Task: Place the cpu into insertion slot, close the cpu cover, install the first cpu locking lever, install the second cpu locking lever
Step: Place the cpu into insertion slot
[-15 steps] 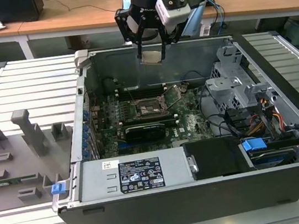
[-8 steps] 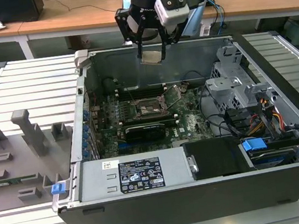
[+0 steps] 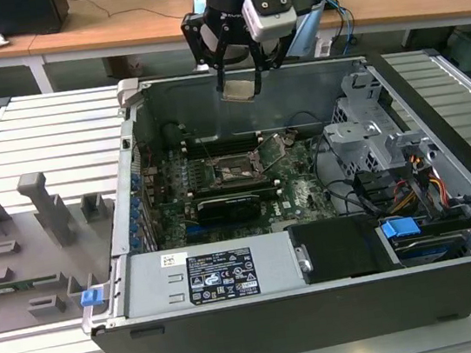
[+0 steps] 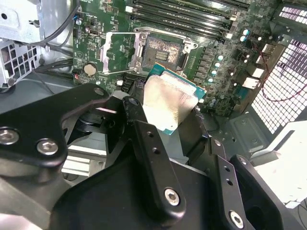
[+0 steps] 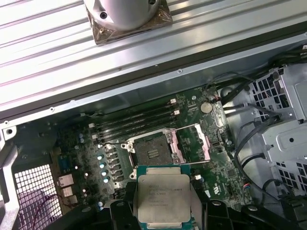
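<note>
My gripper (image 3: 239,86) hangs above the open computer case, shut on the cpu (image 3: 239,90), a flat square chip with a pale metal top. Both wrist views show the cpu (image 5: 163,195) (image 4: 170,103) held level between the black fingers (image 4: 144,143), well above the green board. The insertion slot (image 5: 152,152) (image 4: 165,50) (image 3: 236,169) lies bare on the board, below and slightly off from the chip. The cpu cover (image 5: 194,143) (image 4: 117,52), a silvery frame, is swung open beside the slot. A thin wire lever (image 5: 115,142) sticks out on the slot's other side.
The case walls (image 3: 207,101) ring the board. Memory slots (image 5: 134,122) run along one side of the slot. A drive cage (image 3: 362,137) and cables (image 3: 396,198) sit at the exterior view's right, a power supply (image 3: 214,276) at the front. A grey fixture tray (image 3: 26,250) lies at the left.
</note>
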Controlling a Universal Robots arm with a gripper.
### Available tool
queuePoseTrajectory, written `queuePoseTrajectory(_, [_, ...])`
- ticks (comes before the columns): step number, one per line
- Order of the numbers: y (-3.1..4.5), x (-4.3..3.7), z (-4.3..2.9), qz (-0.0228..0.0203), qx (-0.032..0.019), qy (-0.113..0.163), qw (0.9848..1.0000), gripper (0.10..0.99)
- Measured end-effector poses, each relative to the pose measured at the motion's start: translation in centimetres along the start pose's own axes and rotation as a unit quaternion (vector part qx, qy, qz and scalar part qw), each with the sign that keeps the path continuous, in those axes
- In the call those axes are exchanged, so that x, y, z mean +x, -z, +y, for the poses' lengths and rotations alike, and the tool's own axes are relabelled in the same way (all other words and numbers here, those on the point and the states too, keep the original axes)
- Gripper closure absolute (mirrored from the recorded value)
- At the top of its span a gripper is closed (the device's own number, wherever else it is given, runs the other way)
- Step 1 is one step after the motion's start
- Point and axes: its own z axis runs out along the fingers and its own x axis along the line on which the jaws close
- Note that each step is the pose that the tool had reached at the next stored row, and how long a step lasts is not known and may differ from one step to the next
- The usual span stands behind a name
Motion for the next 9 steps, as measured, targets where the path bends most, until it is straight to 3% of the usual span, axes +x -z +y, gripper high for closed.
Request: queuePoseTrajectory(9, [0.00, 0.00, 0.00, -0.0010, -0.0002, -0.011, 0.9999, 0.557])
